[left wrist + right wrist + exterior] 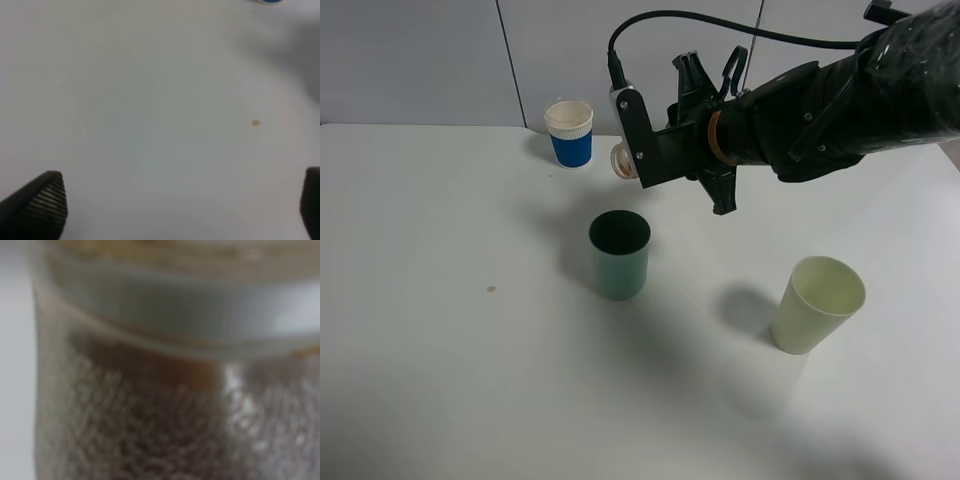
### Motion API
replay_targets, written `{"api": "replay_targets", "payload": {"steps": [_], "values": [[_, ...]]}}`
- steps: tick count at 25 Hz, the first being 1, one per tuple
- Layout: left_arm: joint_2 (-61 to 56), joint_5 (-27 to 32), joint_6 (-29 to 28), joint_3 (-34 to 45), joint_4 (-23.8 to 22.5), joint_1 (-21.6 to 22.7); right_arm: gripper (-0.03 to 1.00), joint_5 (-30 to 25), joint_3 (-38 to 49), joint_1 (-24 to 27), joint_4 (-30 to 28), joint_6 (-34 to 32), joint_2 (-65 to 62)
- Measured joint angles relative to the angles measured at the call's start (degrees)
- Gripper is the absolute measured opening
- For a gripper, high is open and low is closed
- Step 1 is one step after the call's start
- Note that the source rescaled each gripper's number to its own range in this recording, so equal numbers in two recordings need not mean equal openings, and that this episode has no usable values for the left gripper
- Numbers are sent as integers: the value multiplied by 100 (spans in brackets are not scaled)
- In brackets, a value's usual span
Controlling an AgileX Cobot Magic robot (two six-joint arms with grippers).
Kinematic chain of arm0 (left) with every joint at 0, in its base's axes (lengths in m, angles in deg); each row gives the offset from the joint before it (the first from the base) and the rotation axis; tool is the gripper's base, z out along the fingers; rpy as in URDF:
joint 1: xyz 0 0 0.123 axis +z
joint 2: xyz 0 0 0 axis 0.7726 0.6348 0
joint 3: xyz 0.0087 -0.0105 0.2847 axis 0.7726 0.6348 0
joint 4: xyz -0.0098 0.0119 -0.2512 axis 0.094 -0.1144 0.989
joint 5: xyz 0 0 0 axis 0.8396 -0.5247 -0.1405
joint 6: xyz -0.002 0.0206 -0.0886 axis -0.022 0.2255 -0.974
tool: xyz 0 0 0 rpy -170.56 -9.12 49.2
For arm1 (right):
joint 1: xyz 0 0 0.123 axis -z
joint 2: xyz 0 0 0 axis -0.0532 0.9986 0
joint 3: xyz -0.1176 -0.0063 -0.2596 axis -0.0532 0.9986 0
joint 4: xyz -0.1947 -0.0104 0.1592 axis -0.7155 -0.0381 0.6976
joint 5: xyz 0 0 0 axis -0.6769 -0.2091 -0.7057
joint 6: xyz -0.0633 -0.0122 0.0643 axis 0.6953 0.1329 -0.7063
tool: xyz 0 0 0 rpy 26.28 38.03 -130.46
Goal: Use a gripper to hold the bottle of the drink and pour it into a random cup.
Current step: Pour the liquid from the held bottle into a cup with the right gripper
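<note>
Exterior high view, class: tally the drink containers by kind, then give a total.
Plastic tumblers: 2, the teal-green tumbler and the pale yellow-green tumbler
Paper cups: 1, the blue-sleeved paper cup
Bottles: 1, the clear bottle
Total: 4

paper cup (570, 133): upright, far | pale tumbler (817, 305): upright, near-right | brown speck (491, 290): table (420, 400)

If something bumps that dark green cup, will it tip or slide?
The green cup looks like thin plastic, so probably light and easily slid on the smooth table. Tall and upright, it might tip if hit near its rim.
</note>
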Motion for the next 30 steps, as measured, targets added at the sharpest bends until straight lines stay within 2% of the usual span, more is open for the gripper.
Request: {"api": "replay_targets", "payload": {"steps": [30], "values": [[0, 6, 0, 0, 0, 0, 1, 169, 0, -102, 14, 802, 0]]}}
